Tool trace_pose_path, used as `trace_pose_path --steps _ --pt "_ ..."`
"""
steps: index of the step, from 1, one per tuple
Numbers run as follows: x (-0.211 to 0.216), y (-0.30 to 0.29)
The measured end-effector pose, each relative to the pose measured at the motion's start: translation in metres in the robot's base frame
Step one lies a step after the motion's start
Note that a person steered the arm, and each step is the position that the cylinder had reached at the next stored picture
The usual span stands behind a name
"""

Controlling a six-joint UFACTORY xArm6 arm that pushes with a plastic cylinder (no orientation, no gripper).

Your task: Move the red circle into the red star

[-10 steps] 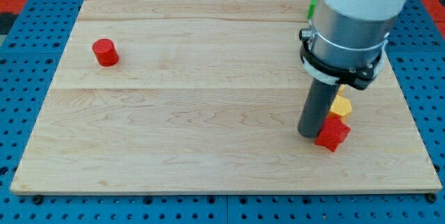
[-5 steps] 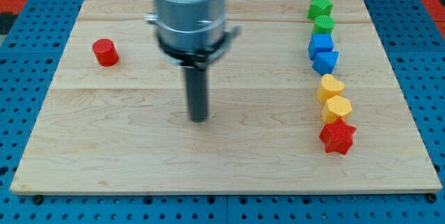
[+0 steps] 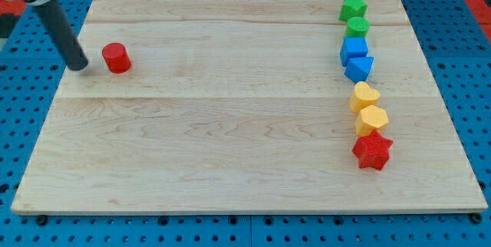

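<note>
Wooden board (image 3: 230,147) — red circle (image 3: 116,57), a squat upright cylinder — my tip (image 3: 78,67) just left.

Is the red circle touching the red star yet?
No. The red circle sits far left, the red star far right; my tip is just left of the circle.

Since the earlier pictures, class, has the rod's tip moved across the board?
Yes. My tip has swept from beside the red star toward the view's left, now just left of the red circle.

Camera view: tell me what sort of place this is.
Likely a robotics lab bench: a wooden board lies on a blue perforated base, small coloured blocks like the red circle and red star on it, my tip beside the circle.
</note>
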State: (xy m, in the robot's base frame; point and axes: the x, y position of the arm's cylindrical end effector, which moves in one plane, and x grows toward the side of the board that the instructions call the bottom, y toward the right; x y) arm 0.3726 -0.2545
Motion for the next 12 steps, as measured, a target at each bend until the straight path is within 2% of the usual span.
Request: trace_pose_path --steps 1,2,3,4,7,8,9,11,12 --pt "-0.004 0.078" --pt "-0.01 0.117" --pt "-0.06 0.122" --pt "-0.03 0.146" --pt "0.103 0.249" --pt "0.134 0.233" --pt "0.154 0.215" --pt "0.163 0.304" --pt "0.169 0.316"
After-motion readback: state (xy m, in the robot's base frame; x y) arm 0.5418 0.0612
